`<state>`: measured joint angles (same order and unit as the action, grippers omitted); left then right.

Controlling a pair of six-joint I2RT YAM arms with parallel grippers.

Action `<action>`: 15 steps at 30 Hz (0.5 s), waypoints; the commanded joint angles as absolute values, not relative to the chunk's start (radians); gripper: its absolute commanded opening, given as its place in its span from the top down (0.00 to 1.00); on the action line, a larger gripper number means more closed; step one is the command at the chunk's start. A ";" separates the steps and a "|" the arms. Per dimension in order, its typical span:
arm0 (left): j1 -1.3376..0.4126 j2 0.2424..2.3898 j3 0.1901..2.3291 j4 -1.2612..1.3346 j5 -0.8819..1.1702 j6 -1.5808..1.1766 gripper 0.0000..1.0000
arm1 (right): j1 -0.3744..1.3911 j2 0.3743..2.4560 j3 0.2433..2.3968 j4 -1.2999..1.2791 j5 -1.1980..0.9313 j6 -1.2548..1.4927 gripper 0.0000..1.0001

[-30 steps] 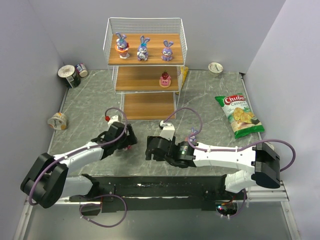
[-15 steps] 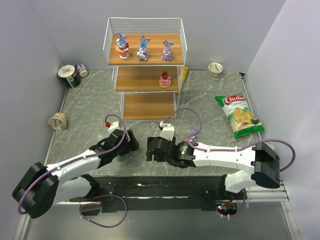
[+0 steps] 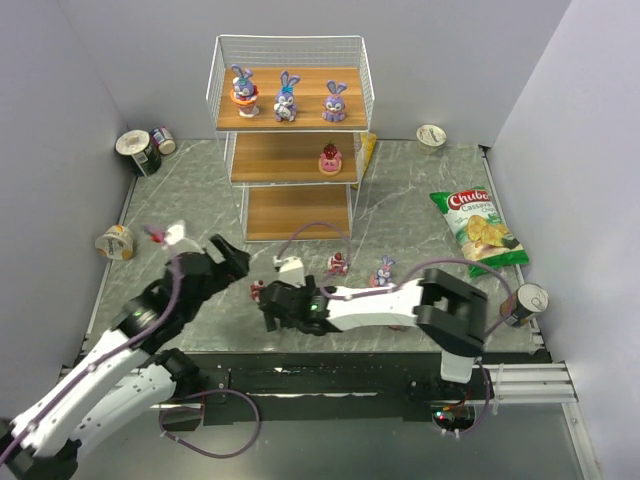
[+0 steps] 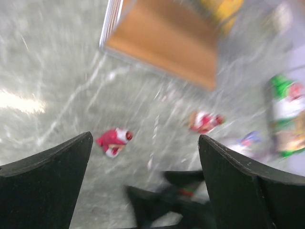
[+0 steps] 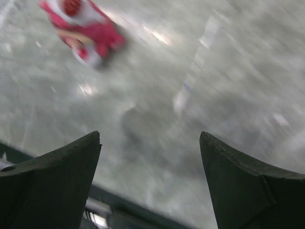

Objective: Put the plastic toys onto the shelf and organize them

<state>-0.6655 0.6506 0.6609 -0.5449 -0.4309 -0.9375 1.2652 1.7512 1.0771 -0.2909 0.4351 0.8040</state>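
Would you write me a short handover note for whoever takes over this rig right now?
Grippers: left gripper open and empty above the table; right gripper open and empty, low over the table near a red toy.
Shelf: three bunnies on the top board, one pink-red figure on the middle board.
Done: four toys shelved.
Left: three visible on the table: that red toy, a second red toy and a purple bunny.

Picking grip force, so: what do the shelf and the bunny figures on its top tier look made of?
Shelf: thin white wire frame, likely coated metal; matte brown wood-grain boards, possibly laminate. Bunny figures: probably moulded plastic, solid bright colours; gloss too small to judge.
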 commanded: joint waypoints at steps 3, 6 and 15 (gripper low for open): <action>-0.669 0.459 0.787 -0.750 -0.549 -0.876 0.01 | 1.312 1.945 1.265 -0.138 0.540 0.750 0.05; -0.669 0.382 0.782 -0.746 -0.545 -0.856 0.01 | 1.312 2.026 1.333 -0.152 0.555 0.775 0.05; -0.669 0.299 0.726 -0.704 -0.503 -0.810 0.04 | 1.284 2.167 1.463 -0.256 0.609 0.856 0.12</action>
<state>-0.6655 0.3069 0.7353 -0.7185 -0.5186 -0.8532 1.3117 2.1090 1.4223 -0.2298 0.5770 0.7738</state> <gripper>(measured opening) 0.968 0.905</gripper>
